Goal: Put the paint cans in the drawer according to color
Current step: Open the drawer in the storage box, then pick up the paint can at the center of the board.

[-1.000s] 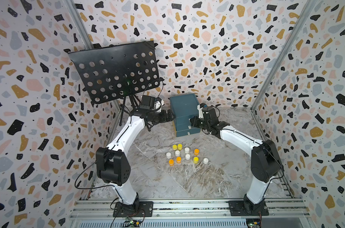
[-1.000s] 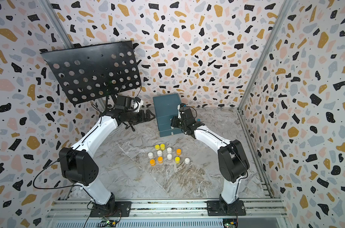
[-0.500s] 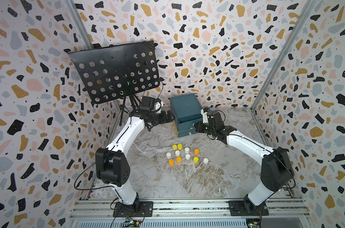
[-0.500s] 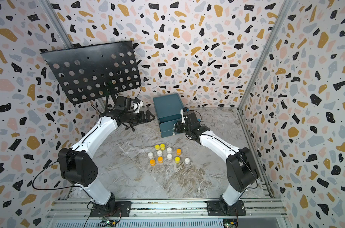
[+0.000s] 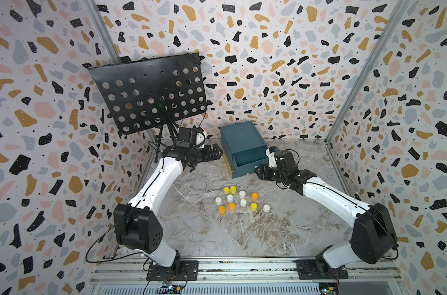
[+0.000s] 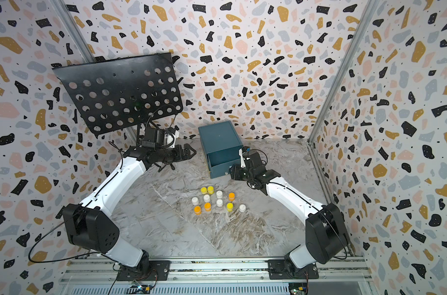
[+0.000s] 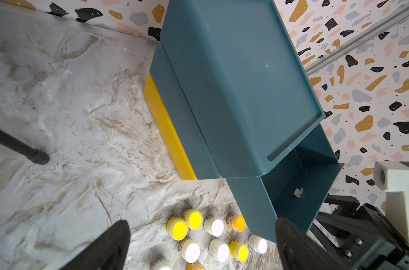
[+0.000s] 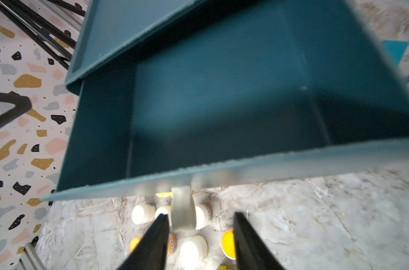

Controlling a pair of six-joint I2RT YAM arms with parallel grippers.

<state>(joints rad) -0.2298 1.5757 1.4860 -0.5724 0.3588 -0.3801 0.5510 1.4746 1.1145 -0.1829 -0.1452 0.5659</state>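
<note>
The right claw [image 8: 200,215] stood partly spread and empty. Its smooth black tapered fingers [image 8: 156,240] flanked, without touching, the pale translucent handle tab [image 8: 182,208] just ahead of them. That tab hung from the front rim of the drawer [image 8: 292,159], an open box of matte teal plastic with straight walls and square corners.

The paint cans [image 5: 242,201], squat round-lidded jars in white, yellow and orange, sat clustered on the veined, marble-look tabletop [image 5: 217,235]. They were near the right claw, on its side away from the cabinet [image 5: 240,138], outside the drawer and ringed by open floor.

The left claw [image 7: 202,221] gaped wide, holding nothing, close beside the cabinet's flat wall but clear of it.

Only the right wrist view showed the tab's shape. Both top views showed all eleven cans, which each wrist view cropped.
</note>
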